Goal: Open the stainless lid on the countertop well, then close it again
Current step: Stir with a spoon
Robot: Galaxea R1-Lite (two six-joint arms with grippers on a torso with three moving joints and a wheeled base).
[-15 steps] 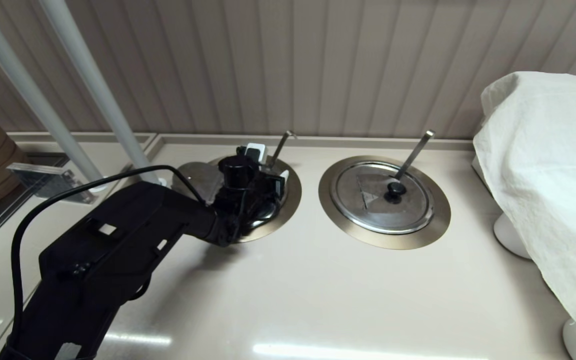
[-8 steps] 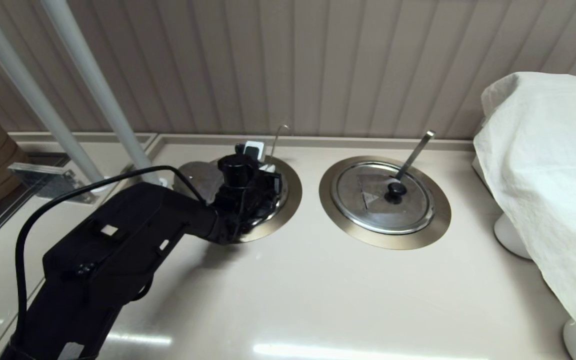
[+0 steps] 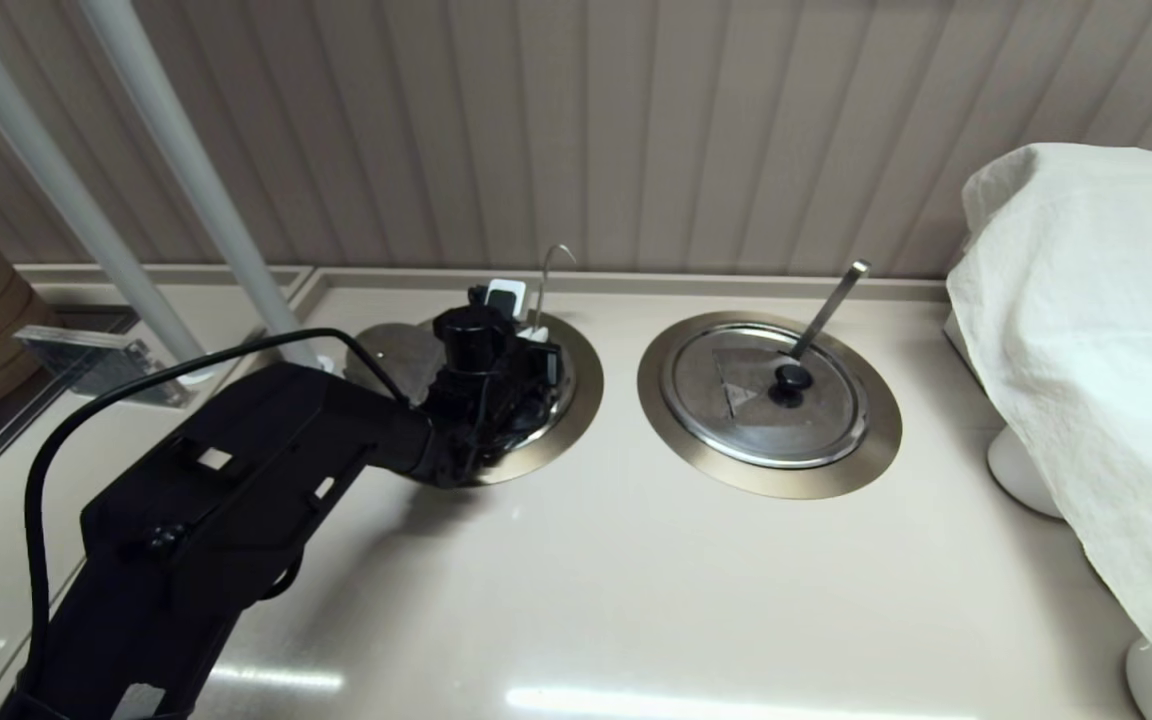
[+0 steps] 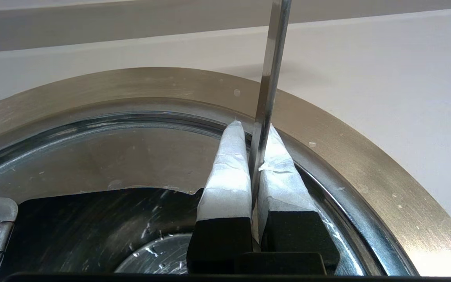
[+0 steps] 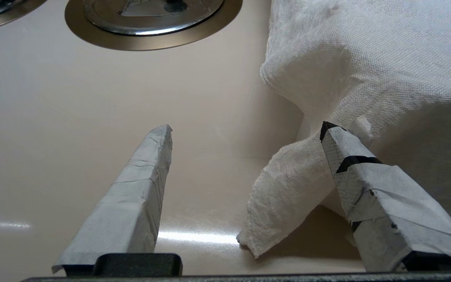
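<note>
Inside the countertop well [image 4: 347, 156], left pincer [image 4: 257, 156] clamps the ladle rod [image 4: 266, 98]; best kept upright, clear of the stainless lid [image 3: 406, 350].

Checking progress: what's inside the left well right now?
Inside the countertop well: dark interior, the ladle rod pinched by the left gripper. Deeper contents are hidden by the gripper.

Two wells side by side in the countertop [image 3: 636, 590], countertop well [image 3: 581, 400] to the left with the left gripper [image 4: 253, 156] in it, clamped around the ladle rod [image 4: 270, 70], twin well [image 3: 876, 450] to the right, lidded, cloth [image 3: 1096, 330] at far right.
</note>
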